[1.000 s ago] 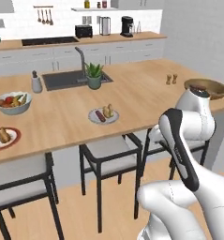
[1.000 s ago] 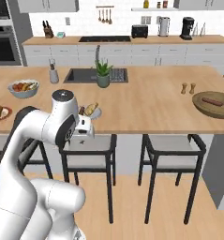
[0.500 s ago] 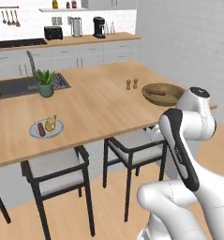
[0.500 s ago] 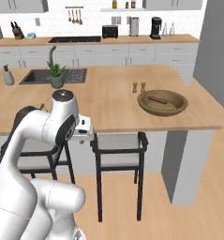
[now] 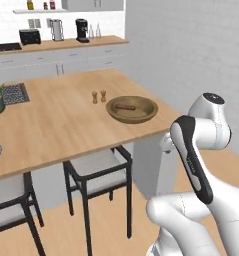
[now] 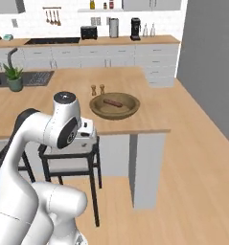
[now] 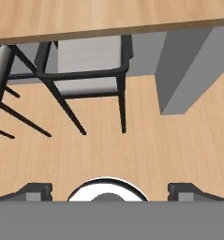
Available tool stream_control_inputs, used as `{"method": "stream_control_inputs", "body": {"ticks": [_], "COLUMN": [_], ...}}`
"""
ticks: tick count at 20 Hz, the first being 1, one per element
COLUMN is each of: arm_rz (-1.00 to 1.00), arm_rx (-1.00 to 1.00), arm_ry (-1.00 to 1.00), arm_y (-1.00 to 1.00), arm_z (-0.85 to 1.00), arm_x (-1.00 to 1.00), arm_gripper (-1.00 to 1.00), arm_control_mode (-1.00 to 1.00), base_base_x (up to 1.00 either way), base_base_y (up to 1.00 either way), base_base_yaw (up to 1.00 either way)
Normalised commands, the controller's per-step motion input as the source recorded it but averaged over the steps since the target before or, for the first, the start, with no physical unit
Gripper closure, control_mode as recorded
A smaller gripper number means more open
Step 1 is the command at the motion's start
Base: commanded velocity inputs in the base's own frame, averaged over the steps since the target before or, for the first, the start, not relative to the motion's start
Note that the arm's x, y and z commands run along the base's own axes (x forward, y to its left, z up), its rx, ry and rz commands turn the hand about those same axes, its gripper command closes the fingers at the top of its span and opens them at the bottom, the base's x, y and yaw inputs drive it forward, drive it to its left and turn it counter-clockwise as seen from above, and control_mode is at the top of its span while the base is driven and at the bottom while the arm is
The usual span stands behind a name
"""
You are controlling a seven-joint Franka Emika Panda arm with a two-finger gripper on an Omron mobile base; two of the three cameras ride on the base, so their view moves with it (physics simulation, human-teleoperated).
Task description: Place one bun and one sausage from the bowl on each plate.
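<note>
My fingers [image 7: 36,190] hang spread and empty in front of and higher than the wooden counter [image 5: 66,120]; the wide brown wooden bowl [image 5: 132,108], holding a sausage [image 5: 125,106], sits below and ahead.

My arm [image 5: 198,150] is white with dark joints. The bowl [image 5: 132,108] is brown wood, and the sausage [image 5: 125,106] in it is reddish brown. The counter [image 5: 61,120] is pale wood grain over a grey base [image 6: 147,162]. The stools [image 5: 98,172] have black frames and light grey seats. My fingertips [image 7: 36,191] are dark grey. The floor [image 7: 146,145] is light wood planking. The far cabinets [image 6: 111,52] are white, and the side wall [image 6: 209,62] is grey.
</note>
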Motion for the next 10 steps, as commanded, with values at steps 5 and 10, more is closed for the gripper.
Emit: {"method": "stream_control_inputs", "body": {"ticks": [5,10], "arm_rz": [0.00,0.00], "arm_rx": [0.00,0.00], "arm_ry": [0.00,0.00], "arm_y": [0.00,0.00], "arm_z": [0.00,0.00], "arm_x": [0.00,0.00], "arm_gripper": [-1.00,-1.00], "arm_control_mode": [1.00,1.00], "base_base_x": [0.31,0.38], "base_base_y": [-0.96,-0.74], "base_base_yaw": [0.01,0.15]}}
